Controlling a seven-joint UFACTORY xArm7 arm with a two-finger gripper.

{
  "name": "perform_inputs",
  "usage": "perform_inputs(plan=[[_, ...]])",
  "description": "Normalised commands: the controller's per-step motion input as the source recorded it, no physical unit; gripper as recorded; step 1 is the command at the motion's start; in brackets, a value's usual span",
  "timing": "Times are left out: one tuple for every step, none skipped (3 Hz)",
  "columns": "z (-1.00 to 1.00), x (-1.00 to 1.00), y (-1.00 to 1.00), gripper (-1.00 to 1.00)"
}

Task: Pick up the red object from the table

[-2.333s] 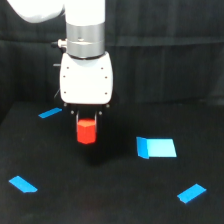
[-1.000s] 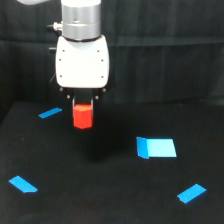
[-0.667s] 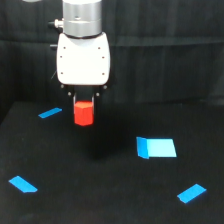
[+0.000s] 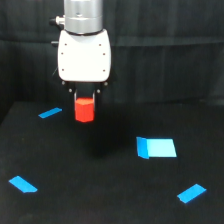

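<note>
While four flat blue markings lay spread over the wide matte black counter (image 4: 100,200), none of them stood near the arm's path: a thin blue tape strip (image 4: 50,113) sat just to the exterior view's left of the tool, a light-blue rectangle (image 4: 157,148) lay well off to the right, and two more blue strips rested near the front, one at the left (image 4: 23,184) and one at the right (image 4: 192,193). A dark shadow marked the bare counter below the arm. The white-bodied tool (image 4: 85,102) hung under its grey cylindrical wrist, closed on the small bright red-orange hexagonal block (image 4: 84,110), gripping its upper part. That block hung clear of the counter, upright, long axis vertical. Compared with 0.7 seconds earlier, block and tool sat marginally higher; the markings had not moved.
</note>
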Motion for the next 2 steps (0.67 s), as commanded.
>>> perform_inputs(plan=[[0.11,0.00,0.05,-0.98],[0.15,0.01,0.12,-0.97]])
